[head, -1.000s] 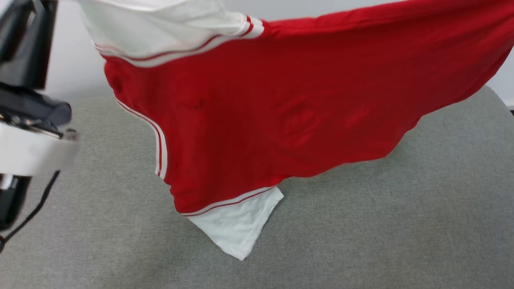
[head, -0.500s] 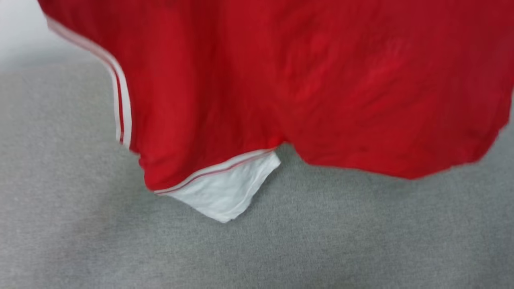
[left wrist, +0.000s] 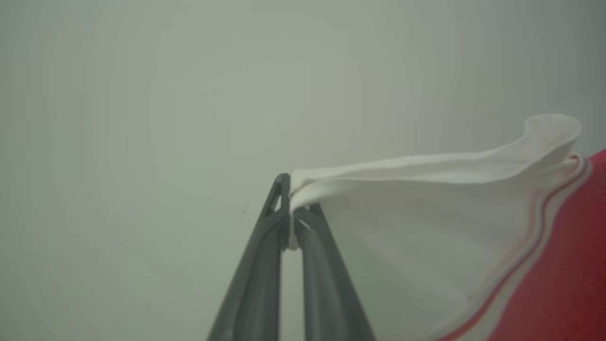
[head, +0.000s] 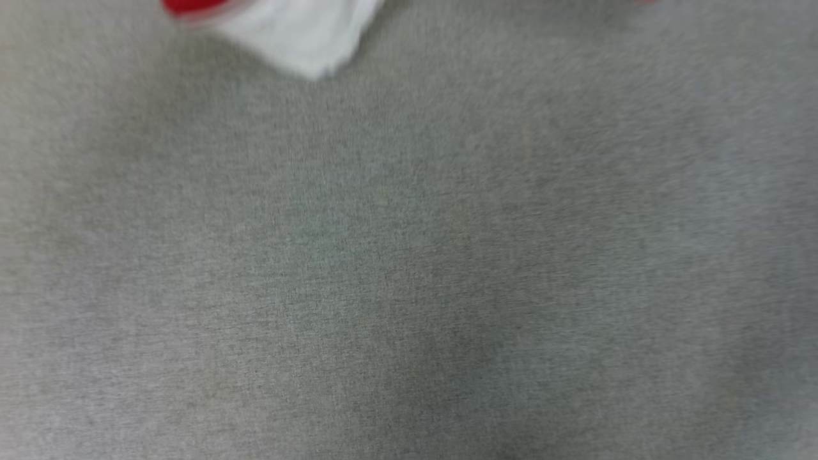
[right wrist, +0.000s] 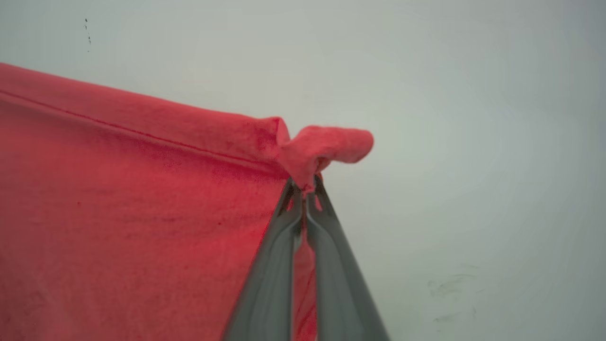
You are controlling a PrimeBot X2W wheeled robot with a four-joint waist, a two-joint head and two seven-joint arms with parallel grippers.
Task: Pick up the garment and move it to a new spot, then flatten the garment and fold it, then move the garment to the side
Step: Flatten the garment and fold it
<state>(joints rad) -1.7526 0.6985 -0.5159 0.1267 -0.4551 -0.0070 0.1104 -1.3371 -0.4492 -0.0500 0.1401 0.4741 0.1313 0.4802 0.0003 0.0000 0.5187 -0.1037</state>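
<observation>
Since a second ago the whole head picture has shifted. The camera has moved, so where red cloth spread across it, the grey padded surface now runs edge to edge. The shirt shows there as a blurred white sleeve tip with a sliver of red at 11 o'clock; whether it touches the surface I cannot tell.

The shirt hangs stretched between both arms, against a pale blank background. In the left wrist view the left gripper has its fingers pressed together on the edge of the white sleeve, and the cloth pulls away toward 3 o'clock. In the right wrist view the right gripper is clamped on a bunched red corner, with the body spreading toward 9 o'clock.

Holding two far-apart points probably keeps the cloth taut and open — so it can be laid down spread, not heaped. The shirt looks mid-carry to its new spot; flattening and folding are not yet done.
</observation>
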